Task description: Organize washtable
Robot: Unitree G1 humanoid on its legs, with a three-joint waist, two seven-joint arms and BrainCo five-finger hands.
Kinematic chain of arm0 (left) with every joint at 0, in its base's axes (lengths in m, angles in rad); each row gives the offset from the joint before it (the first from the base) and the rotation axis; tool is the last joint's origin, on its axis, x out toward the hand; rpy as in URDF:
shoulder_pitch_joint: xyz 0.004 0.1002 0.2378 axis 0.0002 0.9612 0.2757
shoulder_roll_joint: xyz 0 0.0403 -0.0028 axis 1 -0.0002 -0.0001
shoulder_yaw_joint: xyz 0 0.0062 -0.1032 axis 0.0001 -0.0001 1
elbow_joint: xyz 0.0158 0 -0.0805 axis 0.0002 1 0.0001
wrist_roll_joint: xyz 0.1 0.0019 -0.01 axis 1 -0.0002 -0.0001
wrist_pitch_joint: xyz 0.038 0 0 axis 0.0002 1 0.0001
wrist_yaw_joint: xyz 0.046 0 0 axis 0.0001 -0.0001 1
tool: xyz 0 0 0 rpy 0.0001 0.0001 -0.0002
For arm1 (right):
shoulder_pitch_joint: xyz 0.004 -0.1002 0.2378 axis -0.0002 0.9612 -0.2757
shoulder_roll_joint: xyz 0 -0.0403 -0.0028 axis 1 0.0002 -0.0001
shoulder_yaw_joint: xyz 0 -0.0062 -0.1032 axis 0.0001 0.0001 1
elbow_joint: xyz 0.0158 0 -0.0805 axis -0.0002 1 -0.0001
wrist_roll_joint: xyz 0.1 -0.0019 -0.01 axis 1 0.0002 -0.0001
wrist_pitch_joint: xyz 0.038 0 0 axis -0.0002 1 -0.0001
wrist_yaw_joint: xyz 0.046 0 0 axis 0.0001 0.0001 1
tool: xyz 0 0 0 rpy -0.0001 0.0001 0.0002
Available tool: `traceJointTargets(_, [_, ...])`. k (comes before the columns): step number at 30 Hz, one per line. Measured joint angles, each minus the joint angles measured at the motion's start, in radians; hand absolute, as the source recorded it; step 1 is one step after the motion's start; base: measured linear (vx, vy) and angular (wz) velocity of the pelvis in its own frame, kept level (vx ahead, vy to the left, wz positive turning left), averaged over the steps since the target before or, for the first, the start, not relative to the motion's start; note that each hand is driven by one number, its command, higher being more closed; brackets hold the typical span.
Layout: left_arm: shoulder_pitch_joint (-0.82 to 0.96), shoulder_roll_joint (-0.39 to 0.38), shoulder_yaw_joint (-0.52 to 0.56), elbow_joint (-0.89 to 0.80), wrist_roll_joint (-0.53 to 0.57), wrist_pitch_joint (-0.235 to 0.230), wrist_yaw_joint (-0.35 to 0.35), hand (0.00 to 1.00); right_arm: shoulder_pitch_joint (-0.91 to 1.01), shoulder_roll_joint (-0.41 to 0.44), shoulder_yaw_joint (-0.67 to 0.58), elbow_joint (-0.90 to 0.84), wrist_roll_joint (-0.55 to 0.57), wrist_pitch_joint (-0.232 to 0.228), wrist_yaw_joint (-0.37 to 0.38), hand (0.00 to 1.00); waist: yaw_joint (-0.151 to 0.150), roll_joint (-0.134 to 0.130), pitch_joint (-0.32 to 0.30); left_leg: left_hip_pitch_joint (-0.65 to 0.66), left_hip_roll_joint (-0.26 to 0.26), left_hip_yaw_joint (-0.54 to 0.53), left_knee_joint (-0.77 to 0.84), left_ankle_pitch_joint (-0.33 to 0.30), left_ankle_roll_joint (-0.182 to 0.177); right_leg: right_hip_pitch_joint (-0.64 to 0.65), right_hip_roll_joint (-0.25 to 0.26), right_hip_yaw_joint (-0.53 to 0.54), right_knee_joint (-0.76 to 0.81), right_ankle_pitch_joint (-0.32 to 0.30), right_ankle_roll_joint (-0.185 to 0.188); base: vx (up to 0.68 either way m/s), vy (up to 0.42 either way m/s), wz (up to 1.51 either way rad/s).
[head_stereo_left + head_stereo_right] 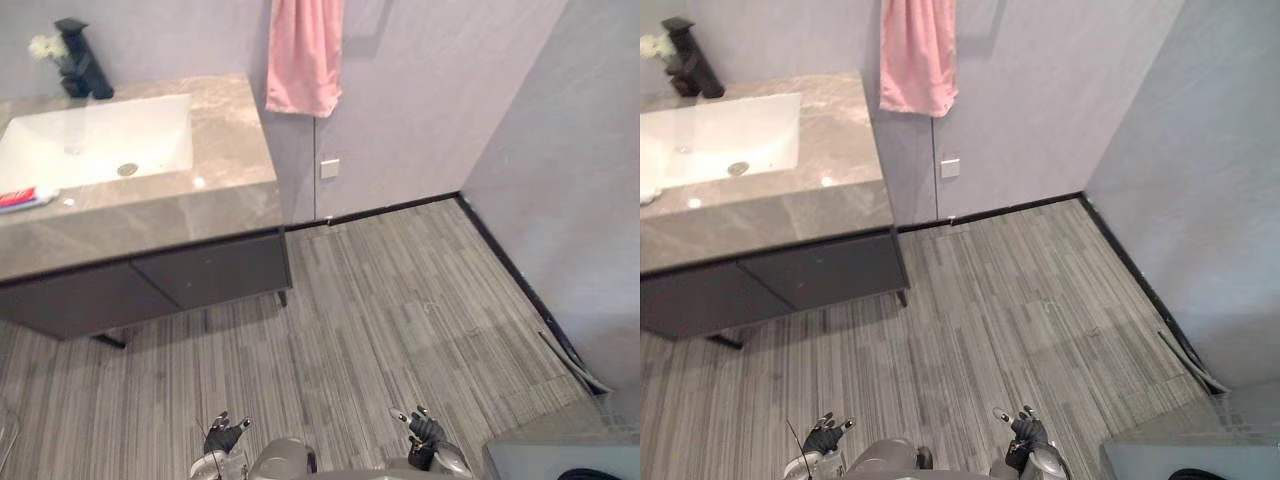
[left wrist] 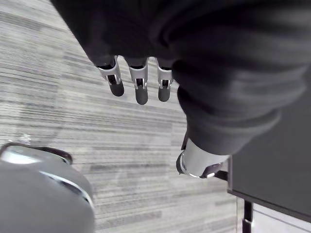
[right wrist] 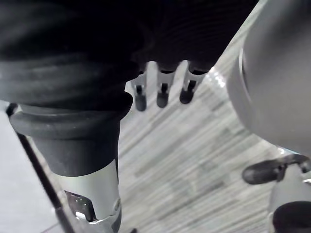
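My left hand (image 1: 225,437) and my right hand (image 1: 425,432) are closest to me, low down at my sides. Both are open and hold nothing. The left fingers (image 2: 141,90) and the right fingers (image 3: 163,97) point down at a slant. I think they hang loose because nothing is near enough to pick up yet.

Past them is the grey striped floor (image 1: 400,330). Further on, off to my left, a dark cabinet (image 1: 150,285) carries the grey stone tabletop (image 1: 235,170). That is what I have to tidy, and it is well apart from me. A white sink (image 1: 100,140) is set into it. A small red and white thing (image 1: 20,197) lies just beside the sink's front edge. I cannot tell what it is. At the back stands a black tap (image 1: 82,62), placed so water falls into the sink. Furthest, a pink towel (image 1: 303,55) hangs on the wall beside the tabletop, I guess so wet hands can reach it.
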Motion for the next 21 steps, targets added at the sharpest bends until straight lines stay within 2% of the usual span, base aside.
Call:
traceJointTargets(1, [-0.014, -0.016, -0.012, 0.003, 0.000, 0.001, -0.001, 0.00, -0.002, -0.001, -0.003, -0.013, -0.002, -0.002, 0.002, 0.00, -0.004, 0.004, 0.003, 0.051, -0.002, 0.000, -0.028, -0.001, 0.002, -0.050, -0.025, -0.074, 0.095, -0.008, -0.032, 0.45, 0.147, -0.15])
traceJointTargets(2, [-0.026, -0.039, -0.010, 0.002, 0.003, 0.001, -0.001, 0.00, -0.011, -0.001, -0.003, -0.015, -0.010, -0.003, 0.005, 0.00, -0.011, 0.015, 0.012, 0.120, 0.004, 0.000, -0.069, -0.001, 0.002, -0.089, -0.047, -0.160, 0.117, -0.023, -0.088, 0.33, 0.085, -0.07])
traceJointTargets(3, [-0.028, -0.038, -0.012, 0.002, 0.001, 0.001, -0.002, 0.00, -0.014, 0.000, -0.003, -0.013, -0.012, -0.003, 0.005, 0.00, -0.013, 0.016, 0.015, 0.137, 0.006, 0.000, -0.081, -0.001, 0.002, -0.091, -0.047, -0.174, 0.108, -0.028, -0.096, 0.41, 0.047, -0.04])
traceJointTargets(4, [-0.029, -0.038, -0.017, 0.003, 0.000, 0.002, -0.002, 0.00, -0.020, 0.000, -0.005, -0.010, -0.018, -0.002, 0.008, 0.00, -0.026, 0.017, 0.016, 0.197, 0.017, 0.002, -0.122, -0.006, -0.006, -0.101, -0.047, -0.231, 0.039, -0.045, -0.127, 0.29, 0.006, 0.03])
traceJointTargets(6, [-0.036, -0.039, -0.039, 0.004, 0.001, 0.002, -0.003, 0.00, -0.030, -0.001, -0.023, -0.009, -0.025, -0.009, 0.013, 0.00, -0.040, 0.019, 0.018, 0.241, 0.037, 0.003, -0.152, -0.019, -0.030, -0.129, -0.046, -0.317, -0.133, -0.038, -0.153, 0.40, -0.027, 0.09])
traceJointTargets(7, [-0.036, -0.032, -0.067, 0.009, 0.001, 0.001, -0.004, 0.00, -0.045, -0.003, -0.034, -0.001, -0.026, -0.009, 0.013, 0.00, -0.050, 0.020, 0.018, 0.253, 0.045, 0.003, -0.165, -0.027, -0.045, -0.157, -0.045, -0.370, -0.282, 0.007, -0.196, 0.47, -0.085, 0.02])
traceJointTargets(8, [-0.039, -0.022, -0.092, 0.025, 0.001, 0.001, -0.003, 0.00, -0.058, -0.016, -0.034, 0.022, -0.027, -0.009, 0.013, 0.00, -0.049, 0.020, 0.019, 0.266, 0.044, -0.001, -0.170, -0.038, -0.063, -0.175, -0.033, -0.421, -0.434, 0.097, -0.226, 0.42, -0.095, -0.05])
traceJointTargets(9, [-0.039, -0.016, -0.099, 0.027, 0.001, 0.002, -0.004, 0.00, -0.064, -0.021, -0.034, 0.034, -0.030, -0.007, 0.013, 0.00, -0.048, 0.015, 0.019, 0.274, 0.035, -0.009, -0.173, -0.042, -0.070, -0.172, -0.025, -0.432, -0.498, 0.159, -0.248, 0.47, -0.140, -0.03])
traceJointTargets(10, [-0.037, -0.008, -0.097, 0.035, 0.002, 0.002, -0.003, 0.00, -0.057, -0.029, -0.035, 0.043, -0.032, -0.008, 0.012, 0.00, -0.053, 0.002, 0.017, 0.302, 0.018, -0.052, -0.175, -0.049, -0.082, -0.171, -0.015, -0.429, -0.552, 0.297, -0.321, 0.40, -0.148, 0.05])
traceJointTargets(11, [-0.038, -0.018, -0.096, 0.051, 0.002, 0.003, -0.001, 0.00, -0.062, -0.044, -0.040, 0.040, -0.034, -0.007, 0.012, 0.00, -0.054, 0.015, 0.014, 0.319, 0.029, -0.076, -0.174, -0.051, -0.085, -0.171, -0.005, -0.422, -0.519, 0.280, -0.315, 0.50, -0.201, -0.02])
traceJointTargets(12, [-0.042, -0.029, -0.097, 0.056, 0.004, 0.002, -0.002, 0.00, -0.074, -0.065, -0.050, 0.053, -0.035, -0.005, 0.012, 0.00, -0.052, 0.047, 0.009, 0.325, 0.058, -0.115, -0.162, -0.026, -0.128, -0.158, 0.012, -0.441, -0.507, 0.250, -0.328, 0.51, -0.220, -0.13])
traceJointTargets(13, [-0.042, -0.041, -0.094, 0.065, 0.006, 0.003, -0.002, 0.00, -0.074, -0.066, -0.054, 0.063, -0.037, -0.005, 0.013, 0.00, -0.052, 0.073, 0.010, 0.322, 0.080, -0.150, -0.119, -0.006, -0.142, -0.127, 0.043, -0.449, -0.527, 0.221, -0.329, 0.51, -0.213, -0.20])
traceJointTargets(14, [-0.041, -0.047, -0.088, 0.065, 0.009, 0.003, -0.002, 0.00, -0.074, -0.067, -0.055, 0.063, -0.037, -0.005, 0.012, 0.00, -0.053, 0.085, 0.009, 0.308, 0.092, -0.163, -0.076, 0.003, -0.142, -0.108, 0.065, -0.452, -0.544, 0.211, -0.336, 0.51, -0.227, -0.21])
traceJointTargets(15, [-0.034, -0.056, -0.069, 0.064, 0.009, 0.003, -0.003, 0.00, -0.074, -0.067, -0.057, 0.065, -0.037, -0.001, 0.011, 0.00, -0.051, 0.096, 0.010, 0.265, 0.113, -0.183, 0.066, 0.042, -0.138, -0.061, 0.105, -0.453, -0.584, 0.197, -0.343, 0.50, -0.209, -0.24])
traceJointTargets(16, [-0.035, -0.058, -0.039, 0.059, 0.011, 0.004, -0.006, 0.00, -0.065, -0.064, -0.040, 0.064, -0.037, 0.002, 0.011, 0.00, -0.055, 0.095, 0.011, 0.191, 0.128, -0.200, 0.266, 0.138, -0.124, 0.010, 0.135, -0.446, -0.643, 0.189, -0.347, 0.50, -0.188, -0.21])
traceJointTargets(17, [-0.032, -0.056, -0.040, 0.059, 0.011, 0.004, -0.005, 0.00, -0.062, -0.062, -0.025, 0.061, -0.036, 0.002, 0.010, 0.00, -0.052, 0.094, 0.014, 0.143, 0.145, -0.202, 0.372, 0.194, -0.126, 0.051, 0.148, -0.442, -0.678, 0.190, -0.348, 0.48, -0.140, -0.14])
traceJointTargets(18, [-0.035, -0.052, -0.040, 0.051, 0.010, 0.003, -0.005, 0.00, -0.060, -0.061, -0.013, 0.061, -0.034, 0.002, 0.009, 0.00, -0.049, 0.093, 0.018, 0.084, 0.170, -0.179, 0.508, 0.171, -0.120, 0.111, 0.167, -0.432, -0.721, 0.187, -0.351, 0.45, -0.109, -0.23])
traceJointTargets(19, [-0.031, -0.051, -0.041, 0.032, 0.009, 0.001, -0.006, 0.00, -0.060, -0.052, -0.011, 0.065, -0.033, 0.002, 0.007, 0.00, -0.047, 0.085, 0.026, 0.015, 0.191, -0.136, 0.607, 0.114, -0.121, 0.180, 0.178, -0.412, -0.760, 0.183, -0.357, 0.49, -0.126, -0.34])
traceJointTargets(21, [-0.027, -0.037, -0.041, 0.007, 0.007, -0.002, -0.005, 0.00, -0.074, -0.044, -0.014, 0.069, -0.031, 0.003, 0.003, 0.00, -0.039, 0.071, 0.038, -0.091, 0.191, -0.068, 0.591, 0.039, -0.110, 0.264, 0.174, -0.371, -0.821, 0.183, -0.356, 0.41, -0.068, -0.53])
